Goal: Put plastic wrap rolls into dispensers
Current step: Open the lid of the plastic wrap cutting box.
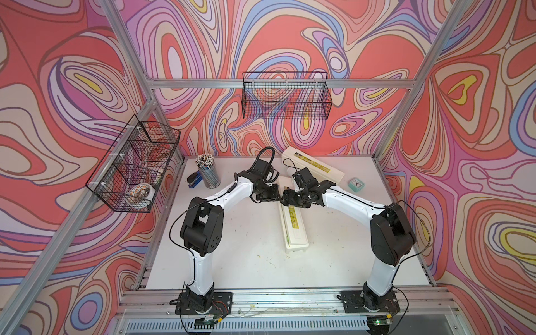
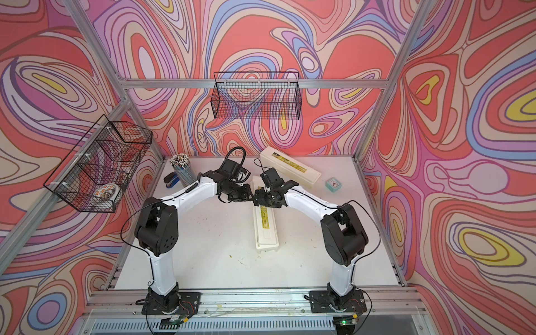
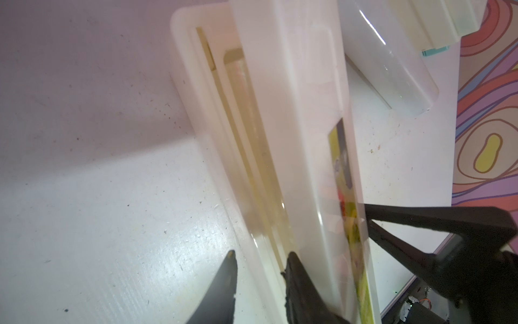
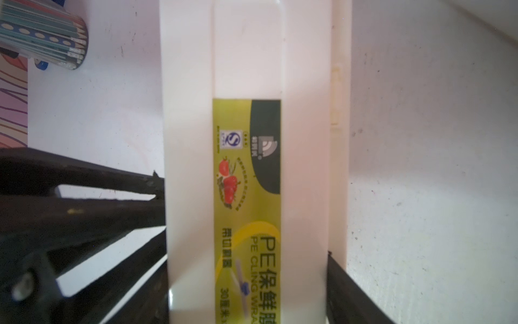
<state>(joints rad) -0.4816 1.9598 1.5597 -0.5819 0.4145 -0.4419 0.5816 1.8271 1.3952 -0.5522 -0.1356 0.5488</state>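
Dispenser lying centre of table, end-on to me. My right pincer clamped across its lid, fingers pressed to both sides, label between. My left pincer astride front ledge, one finger tucked against lid, other just outside; can't tell if it grips. Roll on table beside, near far dispenser.

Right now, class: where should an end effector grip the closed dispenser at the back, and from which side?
Probably mid-length on the back dispenser, from above, closing across its narrow width: it lies flat, lid shut, with long straight parallel sides; a centred hold should stay level.
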